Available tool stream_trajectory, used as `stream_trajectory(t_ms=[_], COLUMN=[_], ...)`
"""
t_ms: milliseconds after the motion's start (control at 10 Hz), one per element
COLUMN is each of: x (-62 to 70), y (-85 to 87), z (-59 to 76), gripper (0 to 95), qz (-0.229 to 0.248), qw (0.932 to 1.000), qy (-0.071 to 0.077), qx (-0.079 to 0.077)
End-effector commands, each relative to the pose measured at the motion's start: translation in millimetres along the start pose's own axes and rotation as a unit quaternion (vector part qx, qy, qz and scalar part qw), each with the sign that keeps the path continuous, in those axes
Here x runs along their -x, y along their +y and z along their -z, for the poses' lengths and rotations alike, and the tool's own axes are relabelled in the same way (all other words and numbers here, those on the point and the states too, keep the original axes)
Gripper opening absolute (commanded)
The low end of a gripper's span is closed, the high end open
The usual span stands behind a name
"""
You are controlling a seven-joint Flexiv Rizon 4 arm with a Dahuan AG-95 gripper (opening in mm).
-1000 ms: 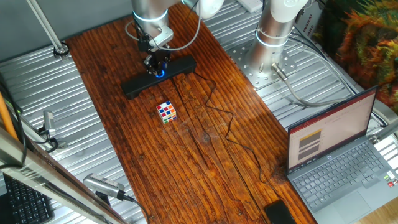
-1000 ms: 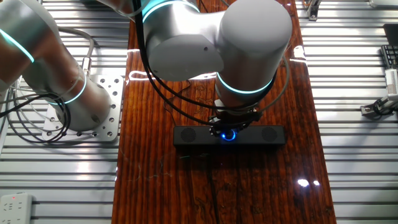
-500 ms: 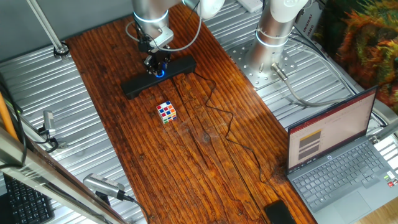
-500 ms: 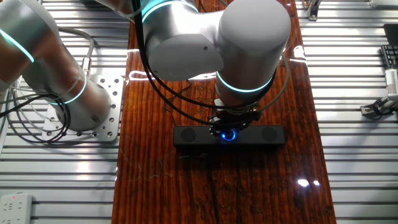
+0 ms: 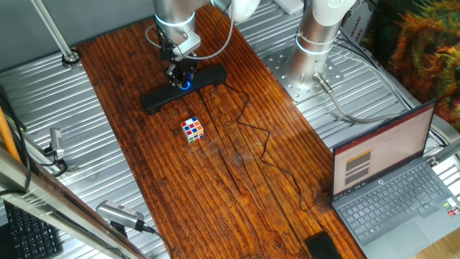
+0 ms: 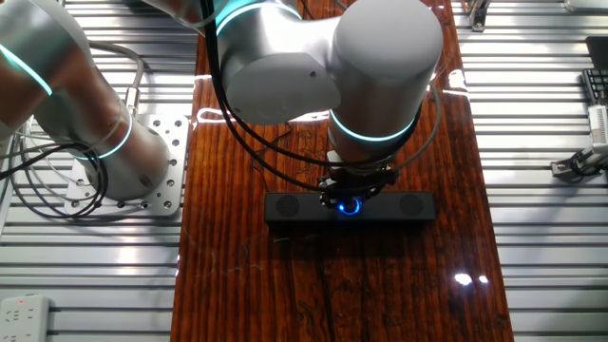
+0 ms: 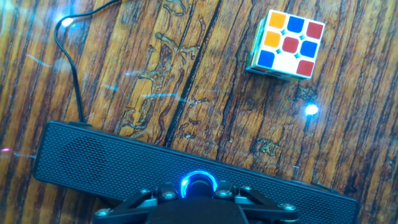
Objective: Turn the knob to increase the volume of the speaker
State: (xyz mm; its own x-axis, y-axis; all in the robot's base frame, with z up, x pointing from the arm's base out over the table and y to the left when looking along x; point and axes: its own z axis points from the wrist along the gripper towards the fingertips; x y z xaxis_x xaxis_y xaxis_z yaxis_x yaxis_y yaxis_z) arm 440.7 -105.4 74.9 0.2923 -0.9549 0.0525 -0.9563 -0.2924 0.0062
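Knob (image 7: 199, 184) and speaker (image 7: 112, 158) show no readable writing.

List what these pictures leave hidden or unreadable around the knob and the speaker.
- Tool contact with the knob: hand view, bottom edge crops the fingers; both fixed views, too small.
- Speaker right end: hand view, cropped.
- Puzzle cube: absent from the other fixed view.
- Laptop screen text: too small.
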Motion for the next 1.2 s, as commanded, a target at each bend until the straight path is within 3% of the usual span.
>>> stream_trajectory(t_ms=[100, 1200], x=[-0.1, 0.0], y=[0.1, -0.1], z=[-0.6, -4.9], gripper=[38.0, 38.0], qz=[-0.002, -0.012], qw=[1.0000, 0.9999], qy=[-0.001, -0.001], qx=[-0.001, -0.001])
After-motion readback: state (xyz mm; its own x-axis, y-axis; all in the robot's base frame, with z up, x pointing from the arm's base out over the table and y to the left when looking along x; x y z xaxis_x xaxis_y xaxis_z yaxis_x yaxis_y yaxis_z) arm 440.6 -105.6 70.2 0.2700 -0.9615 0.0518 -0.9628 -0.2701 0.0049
